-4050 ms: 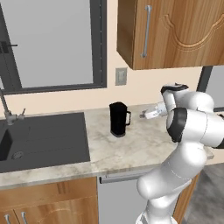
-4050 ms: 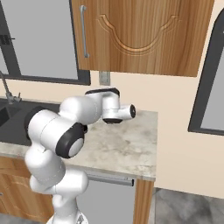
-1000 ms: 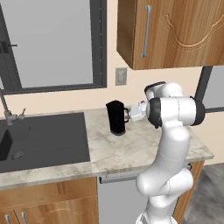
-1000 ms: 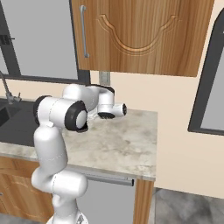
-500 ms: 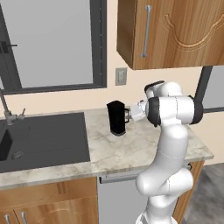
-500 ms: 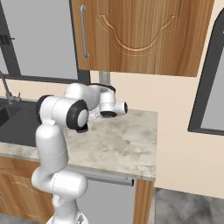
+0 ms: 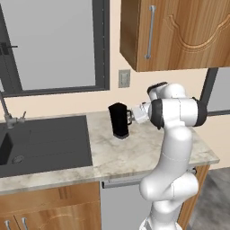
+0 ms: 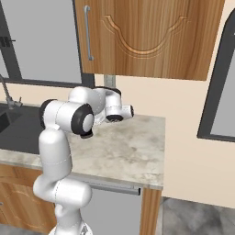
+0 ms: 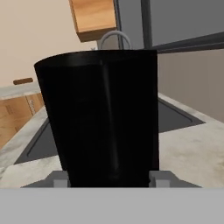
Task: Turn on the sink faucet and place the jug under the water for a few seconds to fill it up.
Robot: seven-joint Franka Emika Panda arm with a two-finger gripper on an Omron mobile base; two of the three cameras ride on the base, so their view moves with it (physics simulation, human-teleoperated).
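Room: kitchen with a beige wall, a dark-framed window [image 7: 54,45] over the sink side and a wooden wall cupboard [image 7: 179,33] above the arm.
Bench: pale marbled stone top [image 7: 134,152] on wooden base cabinets, running from the sink to the right end.
Sink: dark grey sink [image 7: 45,143] set into the left part of the bench; a round drain shows in its floor.
Arm: white arm [image 7: 173,134] rising from the lower right of the left base view, elbow bent, hand reaching level toward the jug from the jug's right.
Jug: black jug [image 7: 119,120] upright on the bench, just right of the sink's edge, near the wall; close up in the hand view [image 9: 103,118].
Faucet: thin grey gooseneck faucet [image 7: 6,112] at the far left behind the sink, well apart from the jug.
Jaws: gripper [image 7: 132,116] at the jug's right side; jaws stand part open on either side of the jug's base in the hand view; whether they press on it I cannot tell.
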